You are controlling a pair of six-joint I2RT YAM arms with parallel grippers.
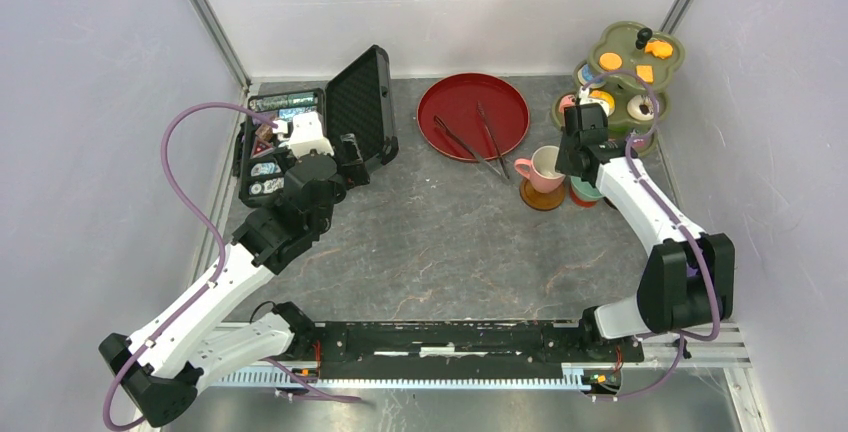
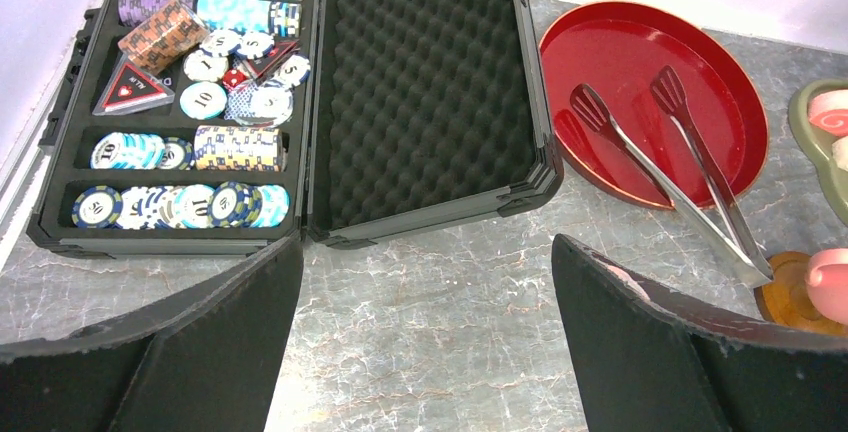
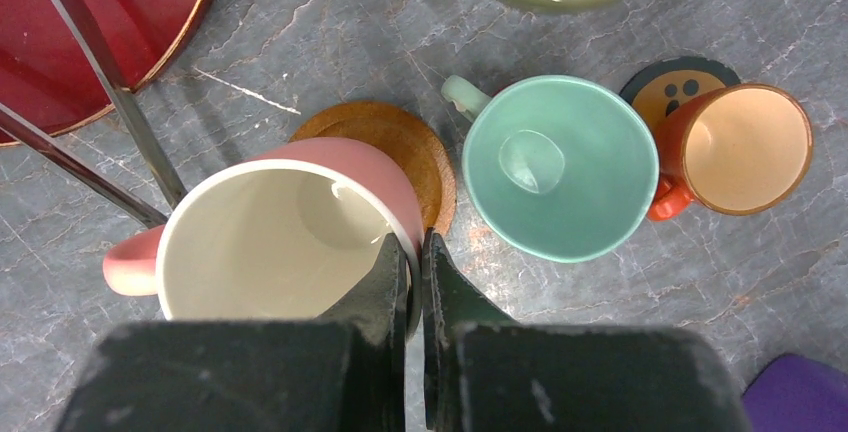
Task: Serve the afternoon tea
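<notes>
My right gripper is shut on the rim of the pink cup, with one finger inside and the other outside its wall. The cup stands over a round wooden saucer. To its right sit a mint cup and a small orange cup, the latter partly on a dark saucer. A green tiered stand behind them carries donuts, biscuits and other pastries. Above bare table in front of the chip case, my left gripper is open and holds nothing.
An open black case of poker chips lies at the back left, its foam lid raised. A red round tray at the back middle has thin metal tongs across it, their handle end near the pink cup. White walls enclose the table.
</notes>
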